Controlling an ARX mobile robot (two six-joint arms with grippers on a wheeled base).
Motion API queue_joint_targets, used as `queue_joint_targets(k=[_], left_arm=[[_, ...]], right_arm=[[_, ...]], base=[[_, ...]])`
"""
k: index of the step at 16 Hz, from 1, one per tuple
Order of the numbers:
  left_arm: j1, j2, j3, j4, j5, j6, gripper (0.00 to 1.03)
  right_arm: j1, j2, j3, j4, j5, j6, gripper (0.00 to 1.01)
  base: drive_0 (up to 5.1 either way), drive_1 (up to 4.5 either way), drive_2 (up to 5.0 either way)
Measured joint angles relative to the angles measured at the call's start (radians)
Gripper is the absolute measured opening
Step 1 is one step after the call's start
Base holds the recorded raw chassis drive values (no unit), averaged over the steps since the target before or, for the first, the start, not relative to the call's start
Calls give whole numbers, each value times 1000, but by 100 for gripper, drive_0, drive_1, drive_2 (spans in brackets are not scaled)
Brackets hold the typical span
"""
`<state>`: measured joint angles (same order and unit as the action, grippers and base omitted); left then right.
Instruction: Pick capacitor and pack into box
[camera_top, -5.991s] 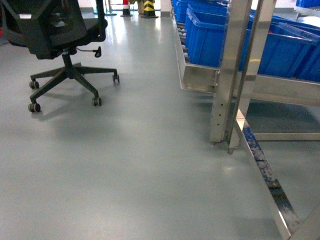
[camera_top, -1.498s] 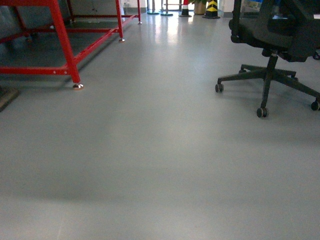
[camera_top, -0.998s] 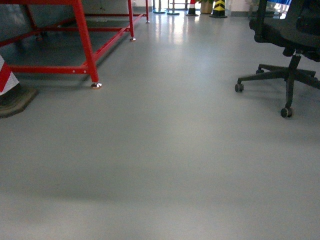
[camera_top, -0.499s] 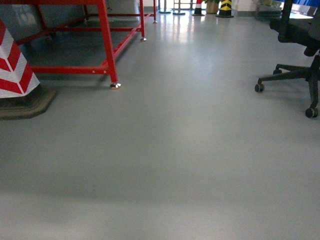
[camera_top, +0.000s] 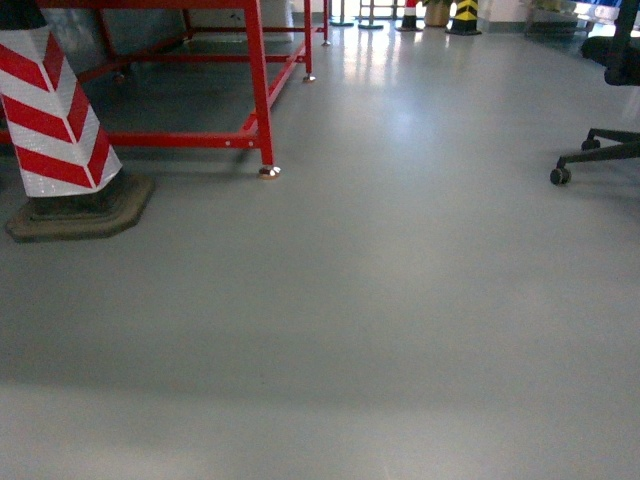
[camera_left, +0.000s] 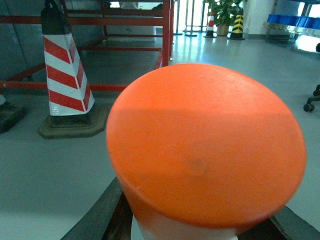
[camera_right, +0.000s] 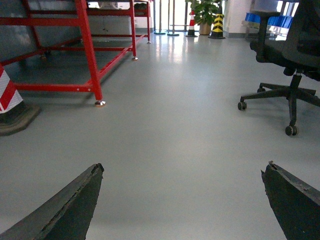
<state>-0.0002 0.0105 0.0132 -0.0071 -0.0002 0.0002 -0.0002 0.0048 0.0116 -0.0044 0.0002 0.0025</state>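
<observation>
In the left wrist view a fat cylinder with an orange cap and white body, the capacitor (camera_left: 205, 145), fills most of the picture. My left gripper (camera_left: 200, 222) is shut on it, one dark finger (camera_left: 100, 215) pressed to each side of the white body. In the right wrist view my right gripper (camera_right: 184, 167) is open wide, with only grey floor between its two dark fingertips. The box is out of view in every frame. Neither gripper shows in the head view.
A red-and-white striped cone (camera_top: 55, 110) on a dark base stands at the left, beside a red steel frame (camera_top: 258, 90). A black office chair (camera_right: 290, 50) is at the right; only part of its wheeled foot (camera_top: 595, 155), seat and armrest shows in the head view. Grey floor (camera_top: 380, 300) lies ahead.
The head view has swung left: the red frame and striped cone have slid rightward into view, and the office chair has slipped toward the right edge.
</observation>
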Motion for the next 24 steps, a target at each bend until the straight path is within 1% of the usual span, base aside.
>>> queue_joint_targets(k=[24], left_arm=[[0, 0, 0, 2, -3, 0, 44]], right_arm=[[0, 0, 0, 6, 0, 0, 98]], base=[[-507, 238, 238]])
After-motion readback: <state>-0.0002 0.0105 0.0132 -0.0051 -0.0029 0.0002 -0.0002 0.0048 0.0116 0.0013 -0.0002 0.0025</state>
